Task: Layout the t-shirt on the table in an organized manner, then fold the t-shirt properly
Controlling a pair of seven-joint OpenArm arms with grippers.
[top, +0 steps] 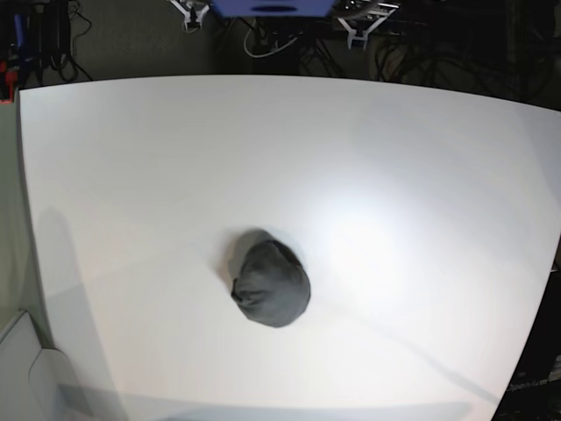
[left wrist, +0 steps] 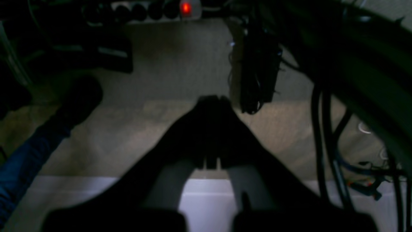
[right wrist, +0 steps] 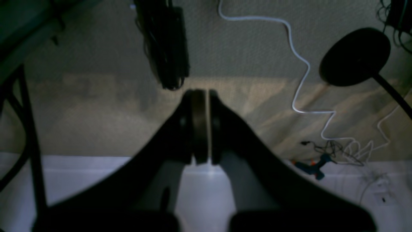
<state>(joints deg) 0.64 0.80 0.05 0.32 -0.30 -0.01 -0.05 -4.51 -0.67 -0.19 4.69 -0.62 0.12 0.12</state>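
Reading the base view from the left, and here's the right gripper (top: 191, 19), up at 11 o'clock, hanging just past the table's far edge. Its wrist camera shows the fingers (right wrist: 206, 129) drawn in narrow, tips together. Around them in that same wrist view: a dark bundle (right wrist: 170, 54) at 11 o'clock, a pale cable (right wrist: 299, 58) winding down from 12 towards 4, and a black disc (right wrist: 355, 56) out at 2.

On to the middle, and there's the t-shirt (top: 272, 285)! Dark grey, bunched in a compact, rounded heap on the white table (top: 158, 175), just off the centre towards 7 o'clock. From the right gripper it lies between 5 and 6 o'clock, well apart from those fingertips, with a broad stretch of tabletop between.

Over to the left gripper (top: 358, 37), at 1 o'clock, also beyond the far edge. Its fingers come together in a dark, narrow point, and from here the shirt sits between 6 and 7 o'clock, well apart again. Its wrist view has a denim-clad leg (left wrist: 35, 161) at 8 o'clock, a glowing red light (left wrist: 186, 8) near 12, and a dark upright bundle (left wrist: 259, 67) at 1.
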